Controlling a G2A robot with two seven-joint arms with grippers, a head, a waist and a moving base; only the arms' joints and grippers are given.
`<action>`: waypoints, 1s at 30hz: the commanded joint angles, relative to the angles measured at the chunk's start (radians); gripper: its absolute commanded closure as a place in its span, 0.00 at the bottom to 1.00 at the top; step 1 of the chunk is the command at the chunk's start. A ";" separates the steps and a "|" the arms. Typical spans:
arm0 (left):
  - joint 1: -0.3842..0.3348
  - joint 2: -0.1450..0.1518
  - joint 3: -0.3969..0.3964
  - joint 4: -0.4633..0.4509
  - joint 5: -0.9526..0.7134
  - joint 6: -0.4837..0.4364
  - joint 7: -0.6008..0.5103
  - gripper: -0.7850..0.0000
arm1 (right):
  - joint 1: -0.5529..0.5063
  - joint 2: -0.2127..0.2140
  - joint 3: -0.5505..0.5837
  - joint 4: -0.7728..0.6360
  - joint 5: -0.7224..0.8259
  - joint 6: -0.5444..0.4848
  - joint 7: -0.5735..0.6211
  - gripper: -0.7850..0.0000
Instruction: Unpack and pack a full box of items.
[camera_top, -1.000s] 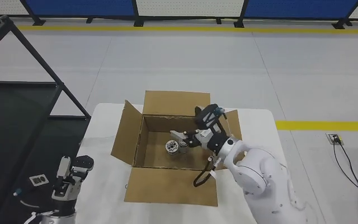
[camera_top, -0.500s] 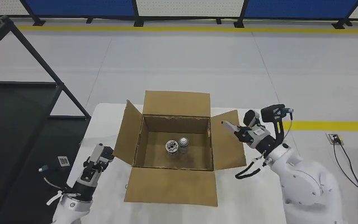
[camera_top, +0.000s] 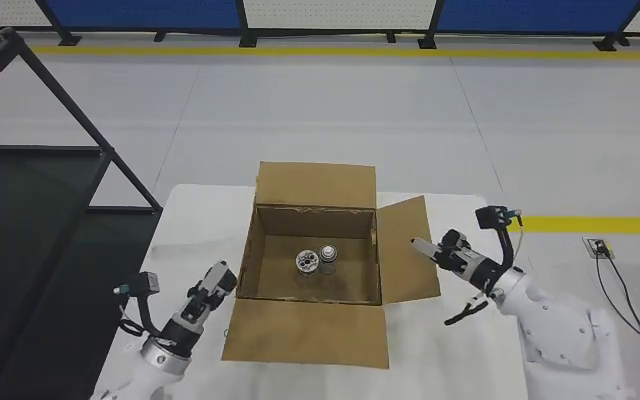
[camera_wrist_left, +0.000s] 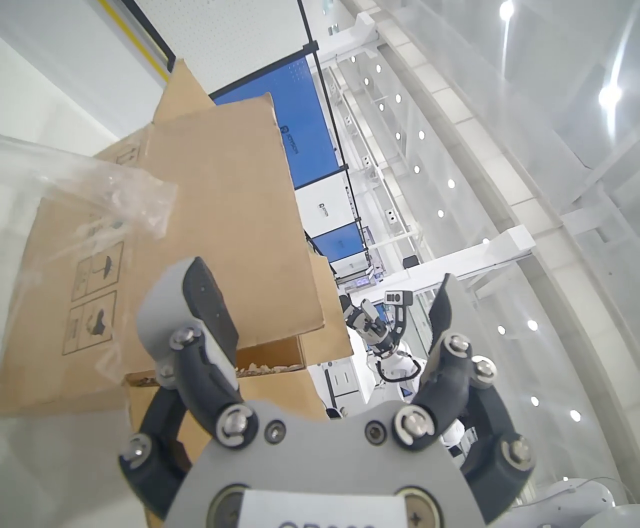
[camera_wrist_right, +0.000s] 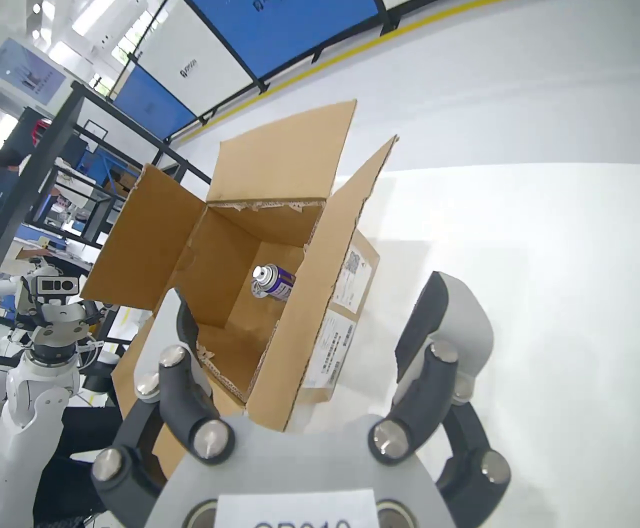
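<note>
**A:** What's the layout?
**B:** On the white tabletop (camera_top: 195, 215) the box (camera_top: 315, 222) sits open. Its right flap (camera_top: 408, 250) is splayed outward, and its left flap (camera_wrist_left: 215, 210) stands close in front of the left claw (camera_top: 224, 274)

**A:** And the claws?
**B:** Both have their fingers apart and hold nothing. The left claw is at the box's left side. The right claw (camera_top: 422, 245) is just beside the right flap, outside the box

**A:** What's inside?
**B:** A spray can (camera_top: 327, 254) stands upright about mid-floor. A round-topped item (camera_top: 307, 263) is touching it or just beside it, I can't tell which

**A:** How should the next step go?
**B:** Packing looks nearly finished to me. Leave the can in the box and fold the side flaps inward
</note>
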 joint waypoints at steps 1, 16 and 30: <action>-0.001 0.000 0.015 0.002 0.015 0.000 -0.001 0.00 | 0.016 0.003 -0.023 0.008 -0.001 -0.011 0.021 0.00; -0.088 0.001 0.114 0.044 0.107 0.073 -0.023 0.00 | 0.116 0.015 -0.185 0.001 0.149 -0.169 0.050 0.00; -0.199 -0.002 0.199 0.112 0.134 0.162 -0.034 0.00 | 0.324 -0.005 -0.399 0.318 0.305 -0.239 -0.001 0.00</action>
